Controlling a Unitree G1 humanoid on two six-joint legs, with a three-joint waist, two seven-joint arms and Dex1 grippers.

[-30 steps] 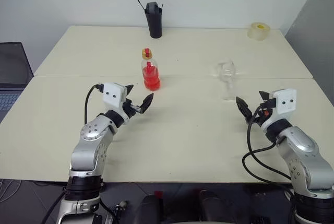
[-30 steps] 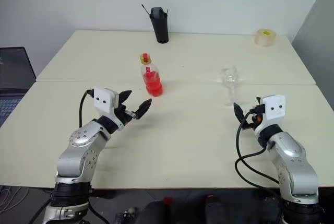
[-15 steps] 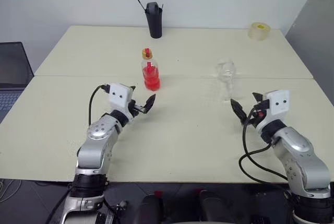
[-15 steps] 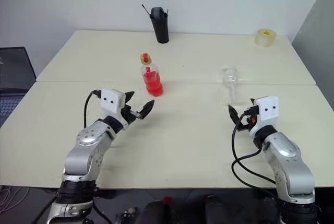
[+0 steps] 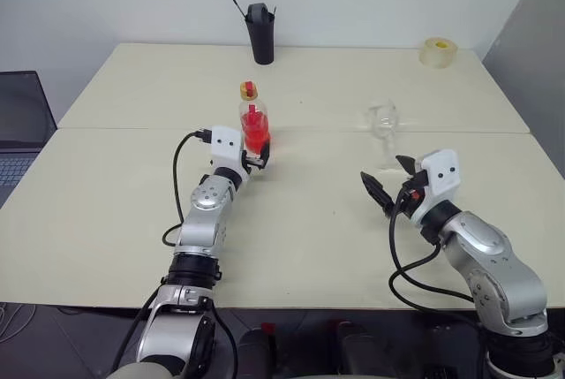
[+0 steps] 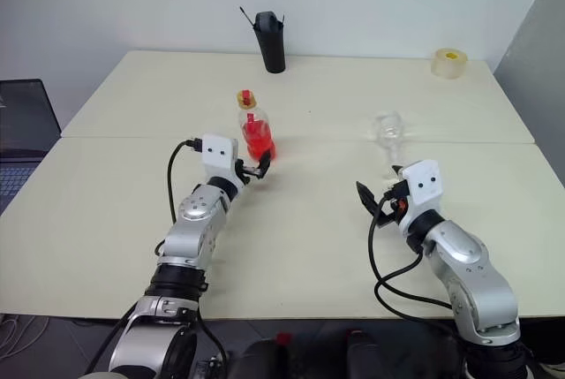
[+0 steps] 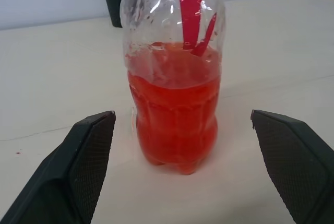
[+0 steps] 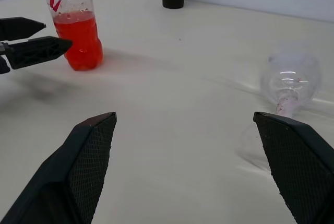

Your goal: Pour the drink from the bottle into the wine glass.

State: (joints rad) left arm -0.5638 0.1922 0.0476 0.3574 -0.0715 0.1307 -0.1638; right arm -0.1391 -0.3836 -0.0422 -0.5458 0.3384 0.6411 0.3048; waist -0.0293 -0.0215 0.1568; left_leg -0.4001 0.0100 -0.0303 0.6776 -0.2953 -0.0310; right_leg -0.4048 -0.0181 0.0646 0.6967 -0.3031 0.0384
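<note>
While the bottle (image 5: 255, 123) stands upright on the counter (image 5: 106, 176) with its cap on, red drink (image 7: 175, 114) fills about its lower half. The left gripper (image 5: 256, 160) is right in front of the bottle, its fingers (image 7: 78, 166) wide open and holding nothing. The wine glass (image 5: 383, 127) stands well to the right and looks empty. The right gripper (image 5: 388, 185) sits near the glass, fingers (image 8: 83, 161) wide open, holding nothing.

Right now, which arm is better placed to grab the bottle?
Left. The left gripper is open right in front of the bottle, which sits framed between its fingers in the left wrist view. The right gripper is open nearer the wine glass.
</note>
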